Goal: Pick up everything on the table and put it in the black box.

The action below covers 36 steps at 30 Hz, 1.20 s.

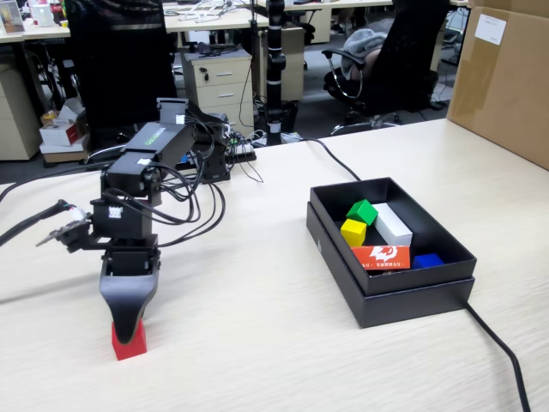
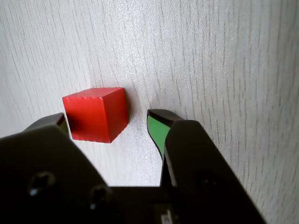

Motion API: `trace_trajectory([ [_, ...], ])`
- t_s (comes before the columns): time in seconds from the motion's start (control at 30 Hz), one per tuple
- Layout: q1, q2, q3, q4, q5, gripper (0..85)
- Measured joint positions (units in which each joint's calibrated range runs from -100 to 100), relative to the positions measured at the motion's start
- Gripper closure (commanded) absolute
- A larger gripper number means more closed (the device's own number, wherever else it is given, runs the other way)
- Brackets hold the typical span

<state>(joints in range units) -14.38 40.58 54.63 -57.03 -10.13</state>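
Claw (image 2: 110,122) straddles the red cube (image 2: 96,113), jaws wide, not gripping; cube sits off-centre near one jaw, so closing may nudge or twist it away.

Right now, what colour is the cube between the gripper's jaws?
Red, clearest in the wrist view.

The table (image 2: 224,56) is pale wood with fine grain and a matt surface. The red cube (image 2: 96,114) looks smooth with a faint sheen. The black box (image 1: 403,300) is matt; the gripper (image 2: 110,123) looks like dull black plastic with green pads (image 2: 156,130).
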Motion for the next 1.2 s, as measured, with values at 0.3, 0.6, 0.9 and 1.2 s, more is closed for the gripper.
trace_trajectory([
  [0.3, -0.39, 0.0, -0.73, 0.08, -1.07, 63.7],
  [0.6, -0.73, -2.59, -1.73, -5.19, -1.12, 84.6],
  [0.9, 3.61, -38.06, -27.02, -15.25, 1.81, 84.7],
  [1.2, 17.24, -76.63, -39.8, -16.03, 8.94, 84.6],
])
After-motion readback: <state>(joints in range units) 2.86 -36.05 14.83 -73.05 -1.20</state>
